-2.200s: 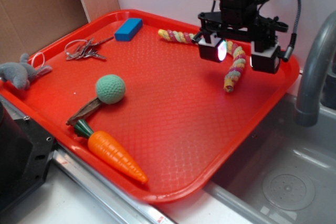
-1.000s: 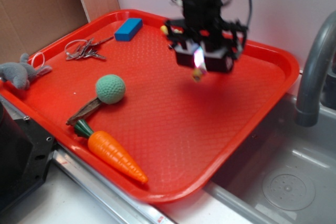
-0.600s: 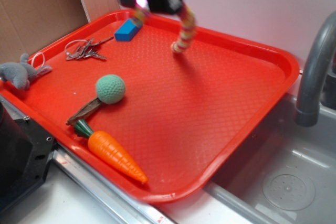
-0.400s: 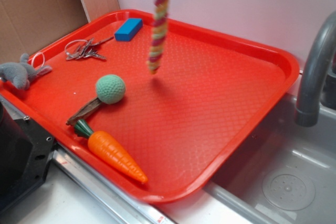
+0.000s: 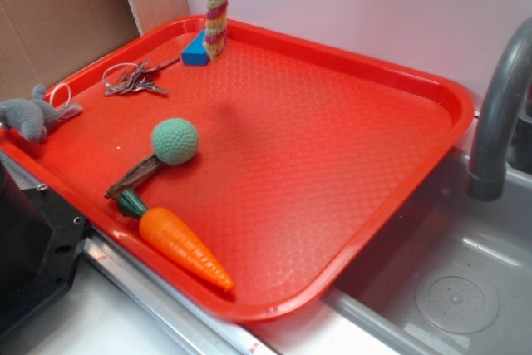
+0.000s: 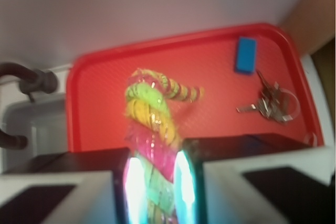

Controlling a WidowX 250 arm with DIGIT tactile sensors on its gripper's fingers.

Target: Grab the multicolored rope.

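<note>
High above tray [image 5: 432, 97], end effector [image 6: 157, 182] clamps multicolored rope [image 6: 149, 114].

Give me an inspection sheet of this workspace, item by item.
Surface: red tray, set beside a sink.
Job's things: multicolored rope hangs clear above the tray, clamped in the wrist view.
Clutter: blue block, keys, green ball, toy carrot on the tray; grey plush at its edge.
Grippers: gripper shut on the rope; out of the exterior view.
Cables: nothing seen.
Surroundings: faucet, cardboard, pale wall.
</note>
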